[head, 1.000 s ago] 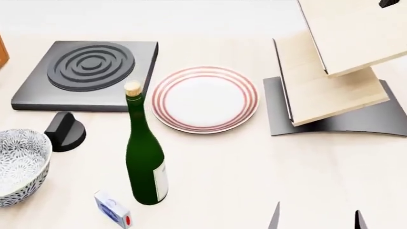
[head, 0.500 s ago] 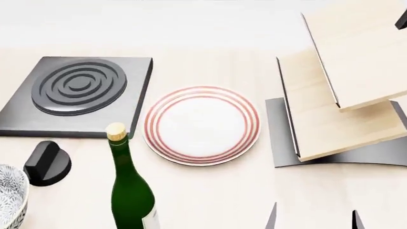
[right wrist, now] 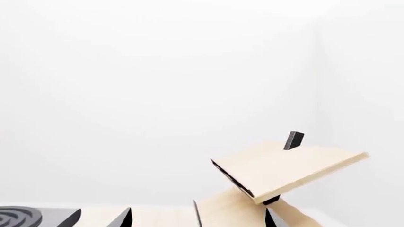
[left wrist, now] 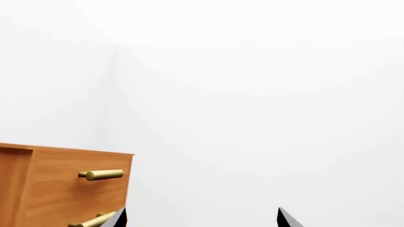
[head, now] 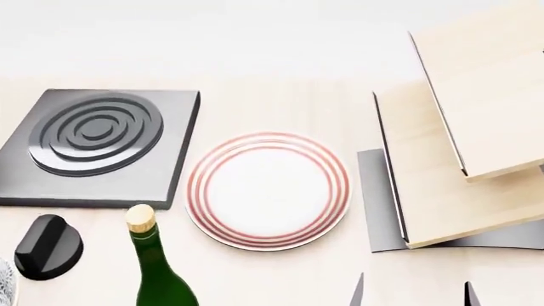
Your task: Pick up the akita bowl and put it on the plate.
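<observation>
— Which step?
— Not picked up yet: both grippers spread, empty. The akita bowl (head: pixel 5 285) (a mere sliver) sits well left of the plate (head: pixel 267 190).
— Next?
— Reach it.

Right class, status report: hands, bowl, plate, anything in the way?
Both hands open, empty. Bowl barely in view, far left edge. Plate bare. Green bottle stands between them.

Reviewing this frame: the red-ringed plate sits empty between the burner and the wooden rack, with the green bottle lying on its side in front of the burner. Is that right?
Not quite. The head view shows the green bottle standing upright, cork on top, not lying on its side. The rest holds: the plate is empty and sits between the burner and the wooden rack.
</observation>
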Motion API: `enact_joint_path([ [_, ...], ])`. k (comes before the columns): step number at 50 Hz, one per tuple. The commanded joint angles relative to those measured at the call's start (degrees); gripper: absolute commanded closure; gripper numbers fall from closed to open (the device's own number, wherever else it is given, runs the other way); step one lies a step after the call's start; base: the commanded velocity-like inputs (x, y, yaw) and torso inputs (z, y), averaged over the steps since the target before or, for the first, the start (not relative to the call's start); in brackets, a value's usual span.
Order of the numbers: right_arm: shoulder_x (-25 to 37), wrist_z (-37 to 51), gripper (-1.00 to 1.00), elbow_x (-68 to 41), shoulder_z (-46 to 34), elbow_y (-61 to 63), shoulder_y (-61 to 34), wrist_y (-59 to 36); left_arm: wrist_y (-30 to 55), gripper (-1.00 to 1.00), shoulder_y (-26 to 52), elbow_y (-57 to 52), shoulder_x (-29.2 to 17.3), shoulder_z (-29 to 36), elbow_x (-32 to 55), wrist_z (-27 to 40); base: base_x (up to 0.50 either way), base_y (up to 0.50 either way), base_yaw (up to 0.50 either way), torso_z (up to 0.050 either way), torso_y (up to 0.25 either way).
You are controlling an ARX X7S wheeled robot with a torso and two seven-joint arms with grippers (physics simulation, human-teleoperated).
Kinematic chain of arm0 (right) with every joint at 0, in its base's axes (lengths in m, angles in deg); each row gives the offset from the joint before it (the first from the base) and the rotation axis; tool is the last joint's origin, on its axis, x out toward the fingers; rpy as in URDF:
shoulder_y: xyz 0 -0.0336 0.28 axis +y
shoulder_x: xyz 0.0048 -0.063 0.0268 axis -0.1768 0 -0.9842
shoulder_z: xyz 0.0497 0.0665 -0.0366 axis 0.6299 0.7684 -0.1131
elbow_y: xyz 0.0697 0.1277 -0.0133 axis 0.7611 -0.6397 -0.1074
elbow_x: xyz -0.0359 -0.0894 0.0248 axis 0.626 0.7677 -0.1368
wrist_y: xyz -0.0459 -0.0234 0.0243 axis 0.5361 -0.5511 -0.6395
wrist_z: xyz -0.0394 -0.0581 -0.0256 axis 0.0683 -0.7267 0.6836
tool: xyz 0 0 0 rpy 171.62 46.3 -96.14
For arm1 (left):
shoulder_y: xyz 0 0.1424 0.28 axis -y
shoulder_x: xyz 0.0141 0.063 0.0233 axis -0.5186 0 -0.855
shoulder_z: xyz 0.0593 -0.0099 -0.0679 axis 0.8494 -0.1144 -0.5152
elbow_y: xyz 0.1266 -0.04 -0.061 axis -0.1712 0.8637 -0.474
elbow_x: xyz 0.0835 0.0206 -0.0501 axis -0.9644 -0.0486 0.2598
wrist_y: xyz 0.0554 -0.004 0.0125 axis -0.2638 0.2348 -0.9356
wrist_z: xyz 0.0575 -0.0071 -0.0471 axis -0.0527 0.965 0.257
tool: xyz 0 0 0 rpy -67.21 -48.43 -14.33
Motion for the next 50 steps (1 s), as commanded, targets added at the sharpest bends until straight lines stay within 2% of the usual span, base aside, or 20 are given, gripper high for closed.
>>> enact_joint_path([
  [1, 0.2, 0.4, -1.00, 0.6, -0.6, -0.5, -0.2, 0.4, -0.1, -1.00, 0.1, 0.2, -0.3, 0.3, 0.0, 0.4, 0.16, 0.00, 0.00, 0.000, 0.000],
  [50, 1.4, 1.8, -1.00, 0.1, -2.0, -1.0, -0.5, 0.5, -0.5, -1.00, 0.2, 0.6, -1.6, 1.4, 0.2, 1.9, 0.17, 0.00, 0.00, 0.000, 0.000],
])
